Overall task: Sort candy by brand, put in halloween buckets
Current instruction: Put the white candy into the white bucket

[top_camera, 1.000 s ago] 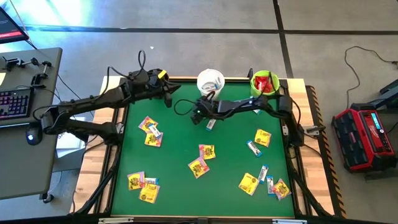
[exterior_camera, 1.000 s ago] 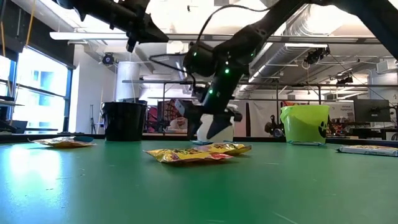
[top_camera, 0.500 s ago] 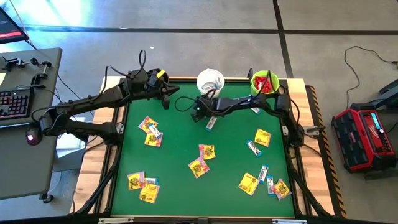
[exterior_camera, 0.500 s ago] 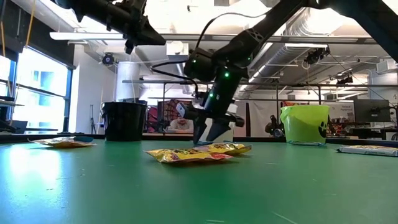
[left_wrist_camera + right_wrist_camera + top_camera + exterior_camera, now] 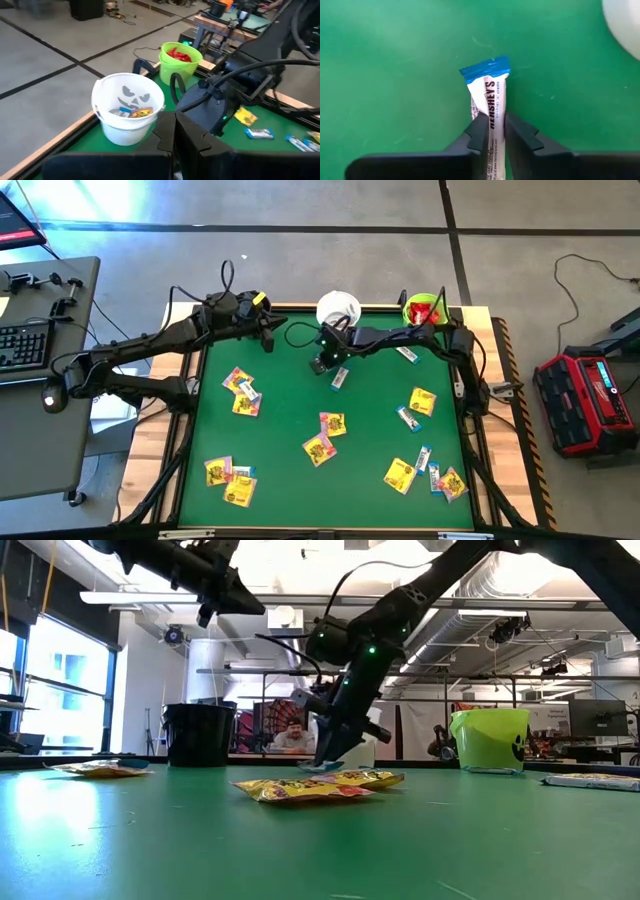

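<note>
Two grippers, left gripper (image 5: 268, 338) clenched empty above the table's far left edge, idle, right gripper (image 5: 492, 131) pinched on a slim white-and-blue candy (image 5: 491, 107) on the green mat (image 5: 290, 410) just before the white bucket (image 5: 338, 308), likely for lifting; open workshop beyond.

Both arms are dark, nearly black, built of slim tubular links with bulkier blocky joints. The left arm (image 5: 150, 355) carries a small yellow tag near its wrist, at the upper middle-left of the high view, and a thin black cable loops above it. The right arm (image 5: 420, 340) trails loose black cables along its links, and a small green light glows on its wrist housing. Each pincer has two matte black, angular, wedge-shaped fingers (image 5: 479, 132).
</note>
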Available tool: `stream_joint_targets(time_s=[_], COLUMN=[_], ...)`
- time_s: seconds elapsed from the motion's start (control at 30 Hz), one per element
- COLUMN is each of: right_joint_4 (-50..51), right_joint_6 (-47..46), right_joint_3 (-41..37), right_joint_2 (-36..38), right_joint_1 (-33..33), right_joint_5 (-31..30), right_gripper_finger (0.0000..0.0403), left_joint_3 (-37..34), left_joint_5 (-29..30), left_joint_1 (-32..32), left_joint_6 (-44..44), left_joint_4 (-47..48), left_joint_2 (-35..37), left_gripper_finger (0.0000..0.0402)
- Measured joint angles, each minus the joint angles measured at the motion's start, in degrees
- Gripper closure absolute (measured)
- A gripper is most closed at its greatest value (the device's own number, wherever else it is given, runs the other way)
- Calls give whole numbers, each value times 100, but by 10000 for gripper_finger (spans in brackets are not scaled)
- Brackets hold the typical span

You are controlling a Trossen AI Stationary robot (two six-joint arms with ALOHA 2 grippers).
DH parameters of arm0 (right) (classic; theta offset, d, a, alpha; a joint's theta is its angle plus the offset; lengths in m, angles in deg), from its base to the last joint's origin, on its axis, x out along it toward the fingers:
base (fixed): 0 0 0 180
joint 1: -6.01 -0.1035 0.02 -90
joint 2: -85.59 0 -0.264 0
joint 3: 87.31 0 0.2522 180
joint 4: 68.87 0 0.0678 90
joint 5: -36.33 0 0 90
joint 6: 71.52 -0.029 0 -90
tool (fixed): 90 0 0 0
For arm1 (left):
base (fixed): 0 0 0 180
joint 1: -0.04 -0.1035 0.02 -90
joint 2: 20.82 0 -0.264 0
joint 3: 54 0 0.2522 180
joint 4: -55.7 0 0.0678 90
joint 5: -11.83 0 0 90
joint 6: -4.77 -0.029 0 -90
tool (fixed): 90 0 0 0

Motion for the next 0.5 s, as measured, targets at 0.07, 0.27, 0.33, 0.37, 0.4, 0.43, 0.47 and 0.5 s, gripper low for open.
stream_joint_targets(time_s=[0.07, 0.27, 0.33, 0.37, 0.4, 0.43, 0.47, 0.5], right_joint_4=[0, 27, 24, 16, 18, 11, 1, -4], right_joint_6=[36, 51, 51, 51, 51, 49, 51, 51], right_joint_3=[-2, -9, -9, -9, -9, -9, -7, -7], right_joint_2=[25, 275, 420, 513, 611, 711, 813, 917], right_joint_1=[39, 74, 74, 76, 85, 98, 109, 137], right_joint_5=[155, 593, 699, 727, 750, 766, 781, 797], right_gripper_finger=[368, 390, 395, 397, 399, 400, 401, 401], left_joint_3=[0, 0, 0, 0, 0, 0, 0, 0], left_joint_5=[100, 149, 202, 243, 256, 263, 277, 278], left_joint_1=[-1, -2, 0, 0, -2, -2, -2, -2], left_joint_6=[0, -2, 0, -1, -2, 0, 1, 1], left_joint_4=[3, -3, -7, -7, -9, -9, -19, -27], left_joint_2=[0, 0, 0, 0, 0, 0, 0, 0], left_gripper_finger=[401, 401, 401, 401, 401, 401, 401, 401])
